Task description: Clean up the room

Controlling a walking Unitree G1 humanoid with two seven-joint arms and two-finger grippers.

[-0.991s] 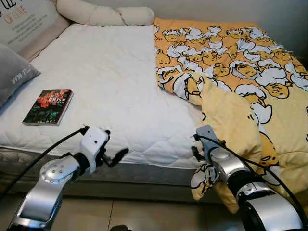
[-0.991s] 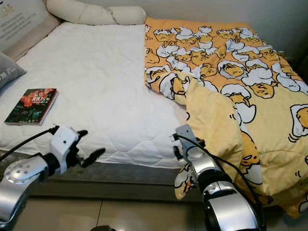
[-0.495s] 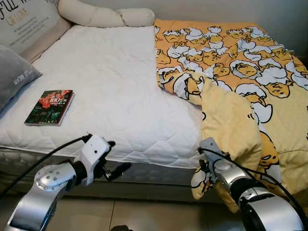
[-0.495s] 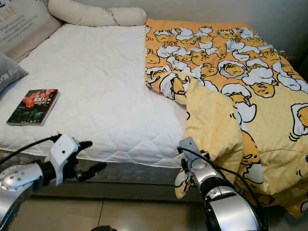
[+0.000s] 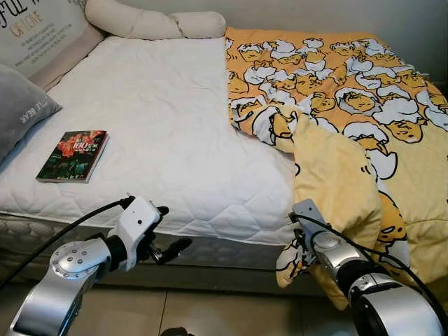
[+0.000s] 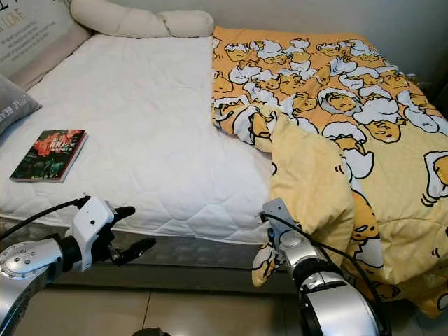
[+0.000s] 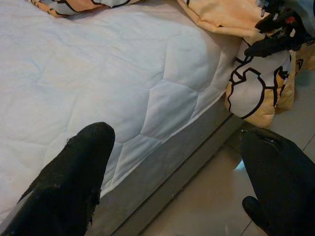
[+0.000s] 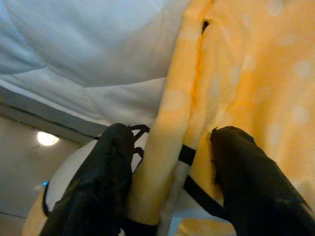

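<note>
Since one second ago, both arms have lowered: the left gripper [image 5: 170, 246] has dropped only slightly, in front of the bed's side face, and the right gripper [image 5: 313, 230] has sunk beside the hanging blanket corner.

Left eye view: the yellow cartoon-print blanket [image 5: 350, 112] covers the right half of the bed [image 5: 161, 119], with one folded corner draped over the front edge of the bed. The right gripper sits at that draped corner, below the bed's front edge. A book [image 5: 73, 155] lies flat on the white mattress near the bed's left front edge. A grey pillow [image 5: 21, 112] rests at the left side of the bed, and a cream bolster [image 5: 150, 22] lies along the far edge.

Right eye view: the left gripper [image 6: 133, 246] hangs in front of the bed's side face, touching nothing.

Left wrist view: the two fingers [image 7: 74, 182] are spread wide and released, with the bed's edge and the floor [image 7: 206, 201] between them.

Right wrist view: the fingers [image 8: 106, 182] are open around a fold of the blanket [image 8: 236, 73], beside the bed's edge.
</note>
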